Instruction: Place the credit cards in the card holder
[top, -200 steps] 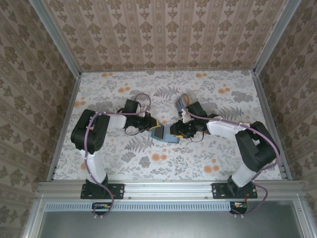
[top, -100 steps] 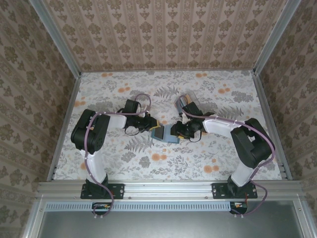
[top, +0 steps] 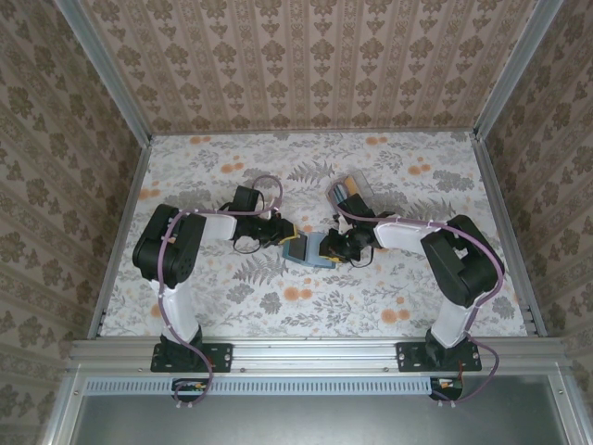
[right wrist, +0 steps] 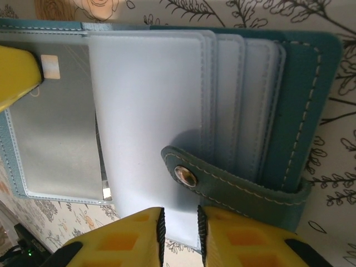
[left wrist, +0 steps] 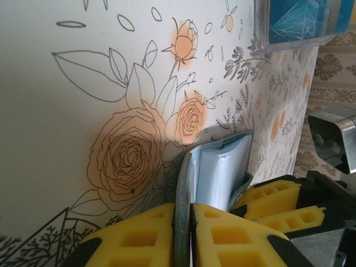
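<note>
The teal card holder (top: 312, 250) lies open at mid-table between both grippers. My left gripper (top: 293, 243) is shut on the edge of its teal cover (left wrist: 184, 183), and the pale sleeves (left wrist: 219, 172) stand up beyond the fingers. In the right wrist view the card holder (right wrist: 300, 111) lies spread open, and a grey credit card (right wrist: 53, 139) sits in its left sleeve. My right gripper (right wrist: 179, 236) stands narrowly open at the lower edge of a pale sleeve (right wrist: 147, 111), beside the snap strap (right wrist: 222, 186). Nothing is pinched between its pads.
A clear stand (top: 351, 189) with more cards, blue and orange, sits behind the right gripper; it also appears as a clear box (left wrist: 295, 22) in the left wrist view. Floral tabletop (top: 204, 176) is bounded by metal rails and patterned walls.
The right arm has swung left, closer over the card holder, and its jaws have narrowed. The left arm keeps its grip and place.
</note>
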Controlling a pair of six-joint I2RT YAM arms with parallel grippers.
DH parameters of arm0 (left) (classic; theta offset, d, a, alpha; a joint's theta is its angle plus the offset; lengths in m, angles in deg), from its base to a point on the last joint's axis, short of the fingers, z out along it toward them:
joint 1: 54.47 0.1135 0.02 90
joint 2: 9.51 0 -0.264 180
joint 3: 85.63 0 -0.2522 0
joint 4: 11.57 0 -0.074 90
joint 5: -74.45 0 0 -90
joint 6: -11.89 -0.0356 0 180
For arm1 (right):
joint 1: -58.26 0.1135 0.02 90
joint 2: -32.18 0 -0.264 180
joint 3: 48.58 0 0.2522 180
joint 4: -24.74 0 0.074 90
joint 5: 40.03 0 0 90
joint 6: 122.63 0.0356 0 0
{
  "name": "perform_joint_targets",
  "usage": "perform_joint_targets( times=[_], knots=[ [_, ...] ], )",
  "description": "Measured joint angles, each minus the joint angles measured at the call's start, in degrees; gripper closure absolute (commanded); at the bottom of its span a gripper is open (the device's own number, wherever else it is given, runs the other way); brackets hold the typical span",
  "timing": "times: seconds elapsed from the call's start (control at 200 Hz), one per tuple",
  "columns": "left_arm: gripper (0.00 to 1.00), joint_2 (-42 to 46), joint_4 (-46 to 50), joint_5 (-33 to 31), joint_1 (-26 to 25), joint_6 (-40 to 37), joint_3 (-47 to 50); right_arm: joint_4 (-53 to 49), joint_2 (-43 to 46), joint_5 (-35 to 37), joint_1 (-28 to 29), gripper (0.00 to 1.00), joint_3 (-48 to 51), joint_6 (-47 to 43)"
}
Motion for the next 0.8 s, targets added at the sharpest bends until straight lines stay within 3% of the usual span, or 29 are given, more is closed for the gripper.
perform_joint_targets(
  times=[0.25, 0.46, 0.8],
  knots=[
    [0.85, 0.0, 0.0, 0.0, 0.0, 0.0, 0.0, 2.1, -0.4, -0.6, 0.3, 0.67, 0.0, 1.5],
    [0.84, 0.0, 0.0, 0.0, 0.0, 0.0, 0.0, 6.3, -1.8, -1.9, 0.5, 0.69, 0.0, 3.3],
    [0.73, 0.0, 0.3, -0.4, 0.4, 0.3, 0.0, 11.5, -6.7, -2.9, 1.9, 0.69, -4.7, 5.6]
  ],
)
